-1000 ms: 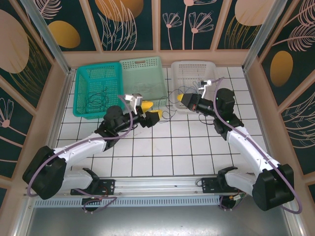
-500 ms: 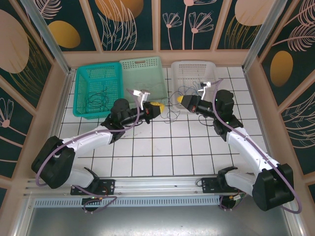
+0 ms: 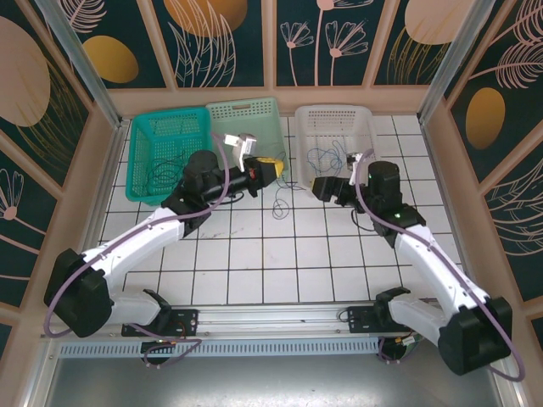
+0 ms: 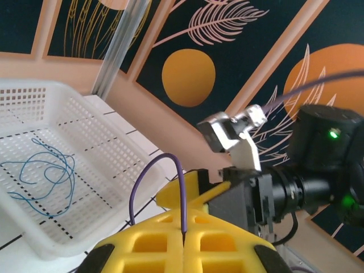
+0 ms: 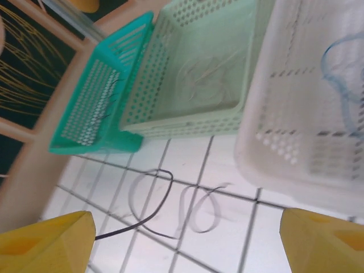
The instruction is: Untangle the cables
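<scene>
Hazard: on the tiled counter (image 3: pixel 254 254) the loops lie crossed. The left end effector (image 4: pixel 183 242), pressed together on the dark purple cable (image 4: pixel 181 193), could drag the pale cable (image 5: pixel 200 209) along if they snag. The right end effector (image 5: pixel 187 239) stands spread, holding nothing. The white basket (image 5: pixel 284 142), light green basket (image 5: pixel 170 122) and teal basket (image 5: pixel 85 108) crowd the far side, and their rims may catch a trailing cable.

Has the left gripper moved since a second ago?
Yes. The left gripper, shut on a thin purple cable, has moved farther out and rightward, from the tiles up to the pale green basket's near right corner.
</scene>
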Robot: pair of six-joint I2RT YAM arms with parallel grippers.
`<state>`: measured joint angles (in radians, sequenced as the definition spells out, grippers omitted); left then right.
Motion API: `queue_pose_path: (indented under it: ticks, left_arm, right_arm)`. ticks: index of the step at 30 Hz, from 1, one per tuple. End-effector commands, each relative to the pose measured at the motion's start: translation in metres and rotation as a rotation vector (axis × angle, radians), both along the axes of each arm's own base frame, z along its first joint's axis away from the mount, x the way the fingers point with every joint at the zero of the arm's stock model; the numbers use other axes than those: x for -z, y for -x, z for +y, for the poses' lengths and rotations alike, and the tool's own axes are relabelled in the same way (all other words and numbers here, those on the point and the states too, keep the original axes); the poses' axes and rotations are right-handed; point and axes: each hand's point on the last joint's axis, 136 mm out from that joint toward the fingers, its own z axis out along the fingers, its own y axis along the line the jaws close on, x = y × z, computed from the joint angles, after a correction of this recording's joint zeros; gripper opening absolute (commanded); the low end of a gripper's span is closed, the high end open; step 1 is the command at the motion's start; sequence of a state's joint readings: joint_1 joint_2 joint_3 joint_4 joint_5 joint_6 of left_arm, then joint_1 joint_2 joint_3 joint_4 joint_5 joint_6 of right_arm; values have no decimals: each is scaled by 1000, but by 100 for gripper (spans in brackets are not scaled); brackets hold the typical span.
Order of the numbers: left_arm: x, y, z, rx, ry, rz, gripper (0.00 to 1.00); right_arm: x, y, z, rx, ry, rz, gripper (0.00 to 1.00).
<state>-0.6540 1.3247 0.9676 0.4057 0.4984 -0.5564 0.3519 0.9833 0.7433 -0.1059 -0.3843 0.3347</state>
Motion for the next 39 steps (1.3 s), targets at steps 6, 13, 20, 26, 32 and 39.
queue_pose_path:
  ticks: [6,13,20,26,32,39]
  left_arm:
    - [-12,6,-13,84,51,197,0]
    - [-22,7,-13,88,66,212,0]
    - [-23,14,-15,131,98,246,0]
    - [-23,17,-16,148,102,263,0]
    - [-25,19,-19,181,132,282,0]
    - [-40,15,-10,129,142,201,63]
  right_arm:
    - [-10,23,9,-30,345,-417,87]
    - [-14,25,39,-133,383,-522,89]
    - [-23,8,58,-145,412,-611,88]
    - [-25,-4,62,-115,464,-634,86]
    - [-37,-2,72,-143,421,-661,54]
    - [-83,5,94,-218,262,-652,1]
